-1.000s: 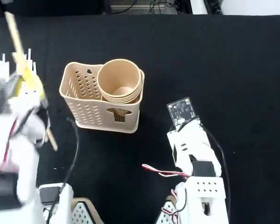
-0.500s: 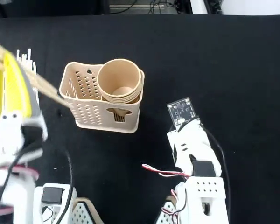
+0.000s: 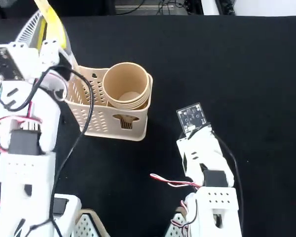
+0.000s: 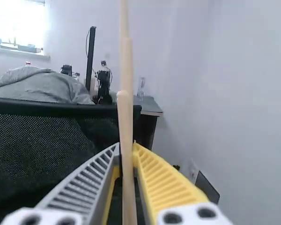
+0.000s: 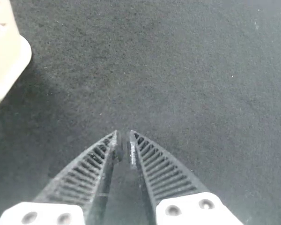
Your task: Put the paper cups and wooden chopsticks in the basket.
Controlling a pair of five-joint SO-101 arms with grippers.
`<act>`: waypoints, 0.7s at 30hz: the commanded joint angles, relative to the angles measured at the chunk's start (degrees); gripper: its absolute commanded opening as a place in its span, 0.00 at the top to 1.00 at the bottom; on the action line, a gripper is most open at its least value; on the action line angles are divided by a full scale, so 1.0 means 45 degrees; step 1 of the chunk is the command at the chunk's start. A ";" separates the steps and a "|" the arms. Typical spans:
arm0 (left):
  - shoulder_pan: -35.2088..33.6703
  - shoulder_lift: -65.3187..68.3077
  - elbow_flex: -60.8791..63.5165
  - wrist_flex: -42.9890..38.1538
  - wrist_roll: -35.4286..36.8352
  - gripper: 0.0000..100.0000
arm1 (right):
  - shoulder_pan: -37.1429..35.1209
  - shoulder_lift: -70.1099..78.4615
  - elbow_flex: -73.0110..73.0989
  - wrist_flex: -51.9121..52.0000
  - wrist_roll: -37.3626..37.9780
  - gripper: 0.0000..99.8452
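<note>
A beige slotted basket (image 3: 96, 116) stands left of the table's middle, and stacked paper cups (image 3: 127, 86) sit in its right half. My left gripper (image 3: 41, 12) is raised at the far left, just behind the basket's left end. In the left wrist view the left gripper (image 4: 126, 157) is shut on the wooden chopsticks (image 4: 126, 108), which stick out past its fingertips toward the room. My right gripper (image 5: 124, 140) hangs shut and empty over bare black table, with the basket's corner (image 5: 4, 56) off to one side.
The right arm (image 3: 206, 160) is folded near the front edge, right of the basket. Black cloth (image 3: 237, 69) covers the table, with free room on the right and at the back. Cables and room clutter lie beyond the far edge.
The left arm has swung up from the left edge toward the basket's left end, turning the chopsticks over with it. The right arm has kept still.
</note>
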 commanded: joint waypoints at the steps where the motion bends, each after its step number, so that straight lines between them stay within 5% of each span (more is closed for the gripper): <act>1: -0.0147 0.0801 0.0303 -0.1211 0.0039 0.97 | -0.0430 -0.0049 -0.0029 -0.0215 0.0098 0.96; 11: -0.0205 0.1368 0.1475 -0.1250 0.0059 0.97 | -0.0469 -0.0049 -0.0029 -0.0215 0.0098 0.96; 21: -0.0440 0.1289 -0.1709 0.6252 0.1114 0.78 | -0.0469 -0.0049 -0.0010 -0.0215 0.0098 0.96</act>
